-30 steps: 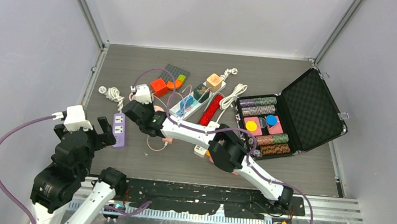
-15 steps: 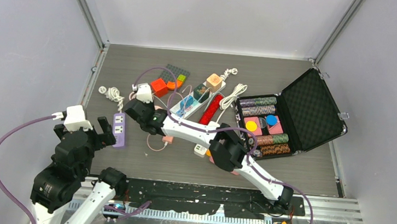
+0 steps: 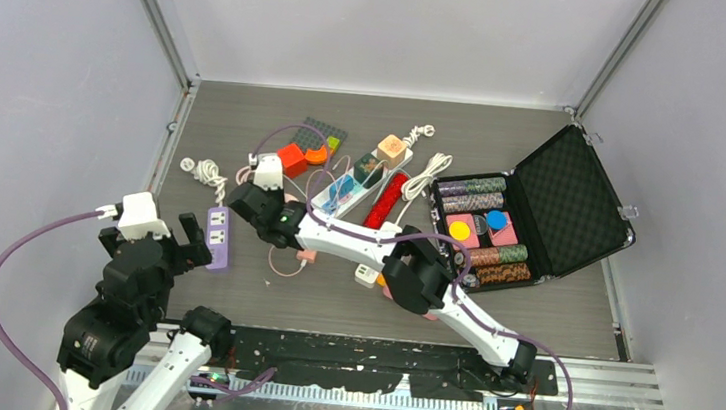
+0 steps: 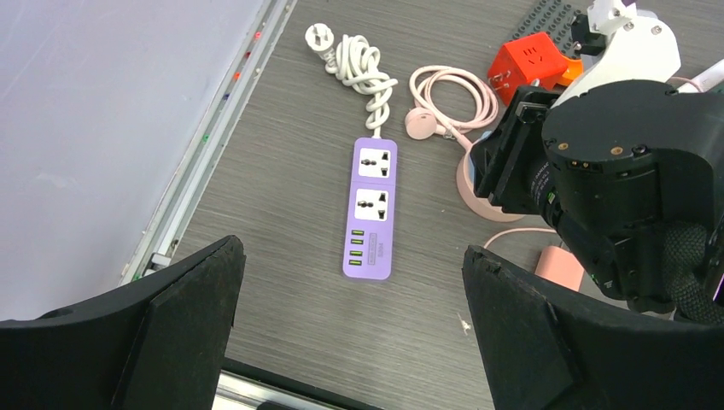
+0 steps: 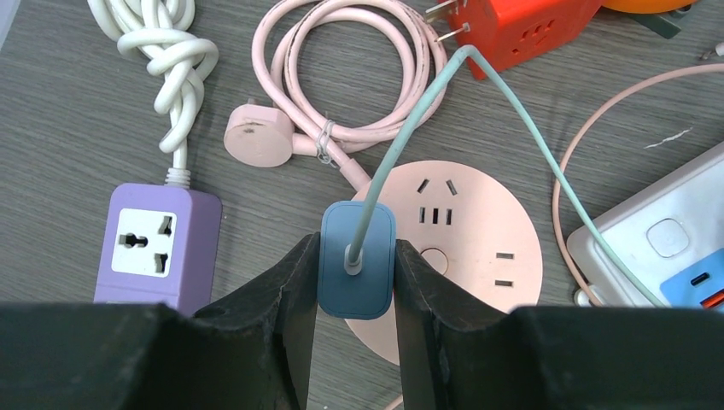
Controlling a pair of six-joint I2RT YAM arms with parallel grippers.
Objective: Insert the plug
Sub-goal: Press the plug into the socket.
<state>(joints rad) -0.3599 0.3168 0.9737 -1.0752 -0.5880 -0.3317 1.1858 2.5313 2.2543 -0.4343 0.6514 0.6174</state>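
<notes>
**Right gripper** [image 5: 357, 266]: clenched on the blue plug [image 5: 357, 278], one finger on each flat side. The pale green cable [image 5: 418, 115] leaves the plug's top and runs off toward 1 o'clock. The prongs face down, away from the wrist camera, so their type can't be read.

**Position:** the plug hangs over the 9 o'clock rim of the pink round socket [image 5: 465, 243], which lies flat on the table [image 5: 68, 111]. The purple power strip [image 5: 156, 246] sits just beside the plug at 9 o'clock, its end outlet facing up. I cannot tell whether the plug touches the pink disc.

**Left gripper** [image 4: 352, 256]: released, jaws wide, grasping nothing, hovering above the purple strip.

**Judgement:** the step in hand is lining up over an outlet before the push. The frames don't settle which outlet. The nearest are the pink disc's holes at 2 o'clock of the plug and the purple outlet at 9 o'clock.

**To do it well:**
- Centre the plug over a full hole set, not the rim.
- Turn the wrist until the prongs match the slot angle, then descend straight.
- Keep the plug upright, since a two-sided pinch lets it pivot.
- Leave the cable slack, because a pull toward 1 o'clock would tip the plug.
- Neither base looks fixed and either may slide under the push. The free left gripper could brace the strip.
</notes>
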